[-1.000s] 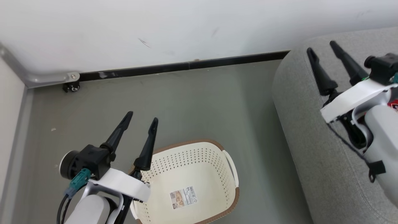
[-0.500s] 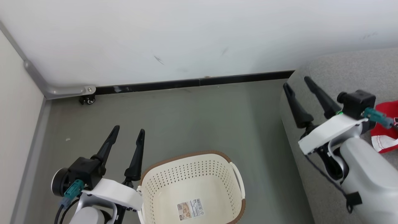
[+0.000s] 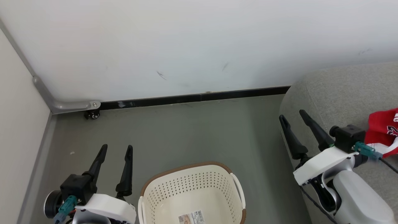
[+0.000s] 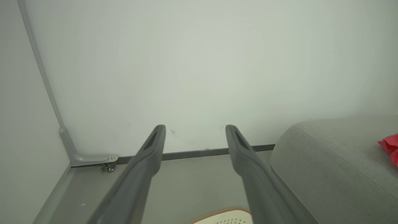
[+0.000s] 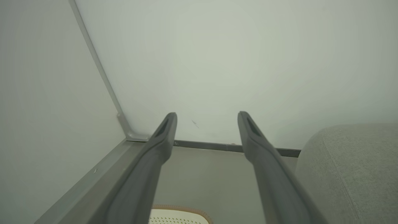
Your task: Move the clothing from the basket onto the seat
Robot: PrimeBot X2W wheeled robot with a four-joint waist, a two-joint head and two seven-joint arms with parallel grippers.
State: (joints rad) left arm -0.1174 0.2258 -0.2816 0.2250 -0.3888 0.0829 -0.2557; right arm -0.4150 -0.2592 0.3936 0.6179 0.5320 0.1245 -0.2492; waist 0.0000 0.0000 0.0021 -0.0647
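The cream basket [image 3: 238, 189] with a brown rim stands on the floor at the bottom centre; what shows of its inside holds just a label. Red clothing [image 3: 381, 130] with white trim lies on the grey seat [image 3: 339, 96] at the right edge; a corner of the clothing [image 4: 388, 146] shows in the left wrist view. My left gripper [image 3: 115, 148] is open, left of the basket, nothing between its fingers. My right gripper [image 3: 291, 114] is open over the seat's left edge, left of the clothing. Basket rim [image 4: 217, 213], [image 5: 180, 208] peeks at both wrist views' bottoms.
A white wall with a black skirting [image 3: 192, 98] runs behind the grey floor [image 3: 186, 130]. A grey metal rail [image 3: 56, 102] with a small caster [image 3: 92, 115] sits in the left corner. The seat [image 5: 351, 174] borders the floor on the right.
The head camera has tilted up, so everything sits lower in the picture and more of the red clothing shows. Both grippers stay open; the right one has drawn back toward the seat's left edge.
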